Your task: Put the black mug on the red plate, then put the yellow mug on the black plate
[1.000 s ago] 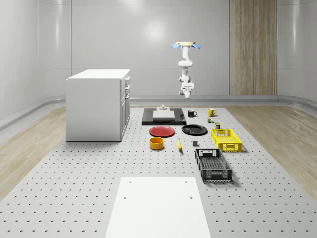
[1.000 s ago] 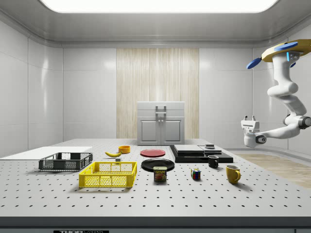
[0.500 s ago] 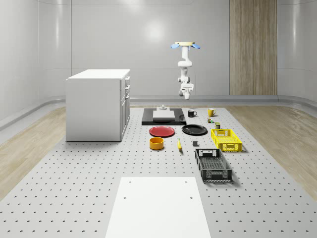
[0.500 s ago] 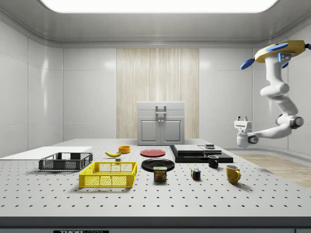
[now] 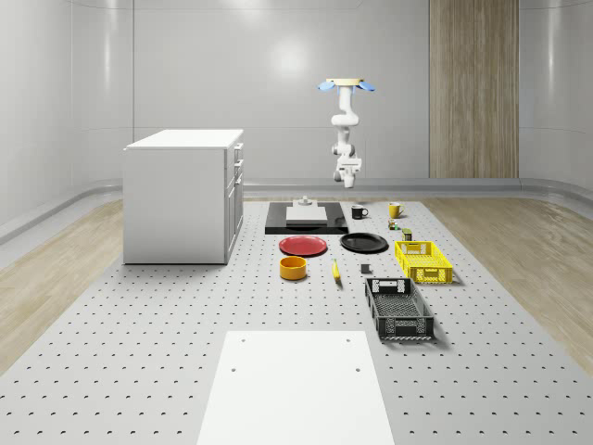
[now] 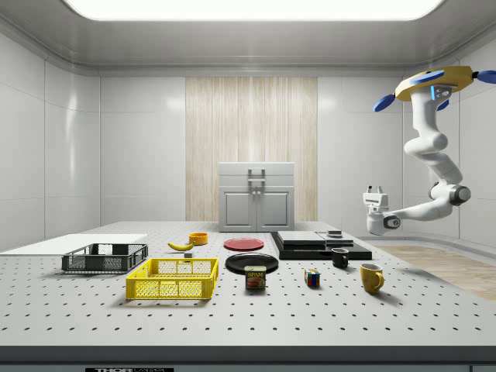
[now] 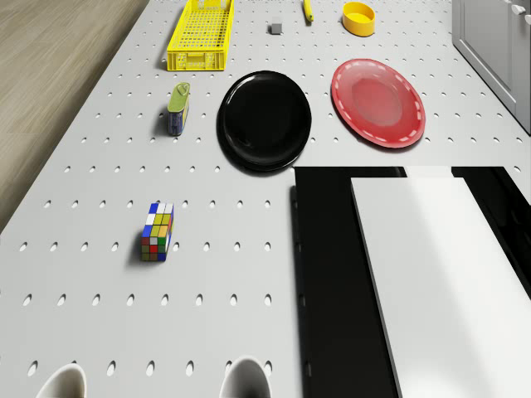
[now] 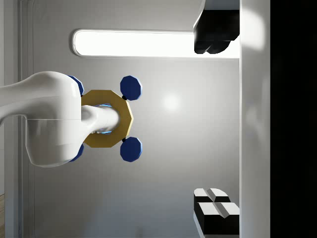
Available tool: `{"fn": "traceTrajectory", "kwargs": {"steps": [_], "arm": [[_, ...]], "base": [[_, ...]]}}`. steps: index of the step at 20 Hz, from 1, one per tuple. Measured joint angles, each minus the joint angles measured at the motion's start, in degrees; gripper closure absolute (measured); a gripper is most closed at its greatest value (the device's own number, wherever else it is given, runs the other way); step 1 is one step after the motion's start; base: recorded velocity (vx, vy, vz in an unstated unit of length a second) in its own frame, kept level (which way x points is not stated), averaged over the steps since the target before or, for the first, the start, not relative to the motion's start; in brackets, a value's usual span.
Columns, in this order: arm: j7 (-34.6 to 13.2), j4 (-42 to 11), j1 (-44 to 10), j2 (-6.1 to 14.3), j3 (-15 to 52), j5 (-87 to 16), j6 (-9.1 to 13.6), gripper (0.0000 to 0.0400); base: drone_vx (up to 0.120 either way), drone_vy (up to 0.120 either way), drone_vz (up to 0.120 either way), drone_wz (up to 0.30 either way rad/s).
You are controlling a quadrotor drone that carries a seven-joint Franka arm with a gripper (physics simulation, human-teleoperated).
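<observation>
The black mug stands on the table beside the black platform, and the yellow mug is a little to its right in the whole-scene view. The red plate and the black plate lie side by side, both bare. The drone hovers high near the table's far end. My gripper hangs well above the mugs, open and holding nothing, its fingers pointing up. In the wrist view the fingertips stand far apart around the drone's underside.
A black platform carries a white slab. A Rubik's cube, a can, a yellow crate, an orange bowl, a banana and a black crate are on the table. A white cabinet stands at the whole-scene view's left.
The drone, arm and gripper have shifted towards the side view's left, closer to above the mugs. The mugs and plates have not moved.
</observation>
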State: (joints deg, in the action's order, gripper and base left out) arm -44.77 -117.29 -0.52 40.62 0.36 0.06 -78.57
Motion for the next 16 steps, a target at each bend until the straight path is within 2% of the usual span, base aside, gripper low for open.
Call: {"fn": "traceTrajectory", "kwargs": {"steps": [2, 16], "arm": [[0.0, -0.06, -0.02, 0.06, 0.04, -0.05, -0.08, 0.0], [-0.21, -0.49, -0.42, 0.49, 1.27, -1.74, -0.7, 0.0]], "base": [[0.12, -0.1, 0.0, 0.0], [0.12, 0.0, 0.0, 0.0]]}}
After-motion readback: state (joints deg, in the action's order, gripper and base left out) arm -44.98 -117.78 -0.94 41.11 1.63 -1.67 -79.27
